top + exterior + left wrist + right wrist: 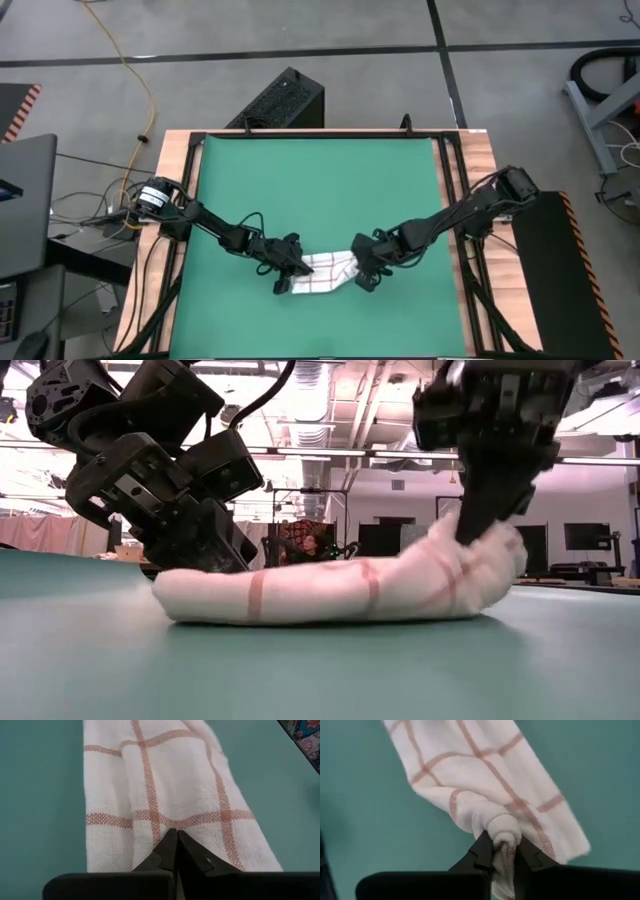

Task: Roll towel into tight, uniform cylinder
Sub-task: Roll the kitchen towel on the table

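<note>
From above, toward six o'clock on the green mat (320, 190), the towel (322, 274) lies as a short rolled bundle, its long axis running from nine to three o'clock. At its nine o'clock end sits the left pincer (287, 280), and at its three o'clock end the right pincer (362, 270); both arms reach in from the worktop (178, 150) sides.

At mat level, the cylinder (330, 592) rests on the green surface as a low sausage shape with reddish bands around it. One pincer (478, 530) comes down from twelve o'clock and pinches the raised end at three o'clock, lifting that end slightly. The other arm hangs just behind the nine o'clock end. Far behind, a person (312, 546) sits in the room.

Past the left wrist, the fingertips (169, 840) are pressed fully together, their points touching the cloth (165, 795) without any fold between them.

Past the right wrist, the fingers (482, 851) stand narrowly apart, clamping a bunched knot of the roll's end (501, 836) between them.
</note>
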`<state>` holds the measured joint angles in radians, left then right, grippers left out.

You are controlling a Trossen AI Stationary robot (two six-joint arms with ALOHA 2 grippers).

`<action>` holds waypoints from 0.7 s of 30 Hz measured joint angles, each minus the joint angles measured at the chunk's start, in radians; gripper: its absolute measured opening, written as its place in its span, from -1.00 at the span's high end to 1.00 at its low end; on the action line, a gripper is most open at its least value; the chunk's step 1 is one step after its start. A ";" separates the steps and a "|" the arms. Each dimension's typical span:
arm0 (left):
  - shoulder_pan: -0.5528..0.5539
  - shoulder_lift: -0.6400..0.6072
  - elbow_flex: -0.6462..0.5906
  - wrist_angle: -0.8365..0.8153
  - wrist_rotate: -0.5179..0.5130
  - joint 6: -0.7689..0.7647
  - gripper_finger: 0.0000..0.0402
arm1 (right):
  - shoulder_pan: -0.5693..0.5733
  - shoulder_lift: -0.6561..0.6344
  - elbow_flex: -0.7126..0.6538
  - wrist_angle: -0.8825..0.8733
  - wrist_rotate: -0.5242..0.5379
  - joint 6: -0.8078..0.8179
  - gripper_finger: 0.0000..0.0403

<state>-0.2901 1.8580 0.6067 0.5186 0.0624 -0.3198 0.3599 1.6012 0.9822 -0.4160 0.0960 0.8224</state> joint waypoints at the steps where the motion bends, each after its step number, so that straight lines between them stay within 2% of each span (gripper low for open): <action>1: 0.000 0.000 0.000 0.000 0.001 0.000 1.00 | 0.000 -0.015 0.000 -0.010 0.002 -0.004 0.76; 8: 0.000 0.000 0.000 -0.002 0.001 0.000 1.00 | -0.037 -0.103 0.002 -0.118 0.029 -0.011 0.76; 16: -0.001 0.000 0.000 -0.002 0.003 -0.015 1.00 | -0.110 -0.041 -0.021 -0.109 -0.069 -0.033 0.76; 21: -0.005 0.000 0.000 -0.002 0.004 -0.030 1.00 | -0.136 -0.037 -0.046 -0.096 -0.080 -0.023 0.76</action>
<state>-0.2948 1.8580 0.6067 0.5171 0.0665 -0.3502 0.2239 1.5637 0.9357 -0.5123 0.0163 0.7998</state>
